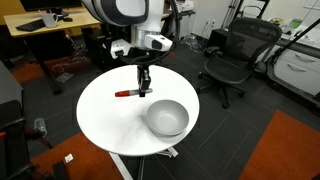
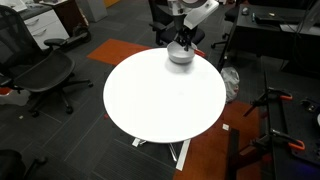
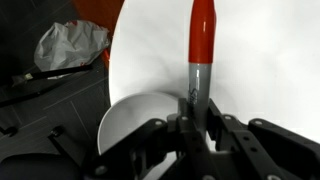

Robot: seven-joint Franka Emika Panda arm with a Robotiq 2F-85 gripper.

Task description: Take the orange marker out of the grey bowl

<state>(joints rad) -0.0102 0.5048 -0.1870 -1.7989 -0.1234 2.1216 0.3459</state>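
I see the main risk as the orange marker (image 3: 202, 40) slipping or swinging, because I hold it only by its pale grey end and most of its orange length sticks out past the fingertips. A bump against the white round table (image 1: 105, 120), or any slackening of the grip, could let it pivot, drop and roll on the smooth top, perhaps over the edge or back towards the grey bowl (image 1: 167, 118). In the wrist view the gripper (image 3: 196, 128) is drawn narrow, its two fingers pressed against either side of the marker's grey end, with nothing else between them. In an exterior view the marker (image 1: 126, 93) lies roughly level, out to one side of the gripper (image 1: 145, 90), outside the bowl and beside it, well above the table. Its far tip is clear of the surface. The bowl (image 3: 132, 122) looks empty in the wrist view and sits apart from the fingers.
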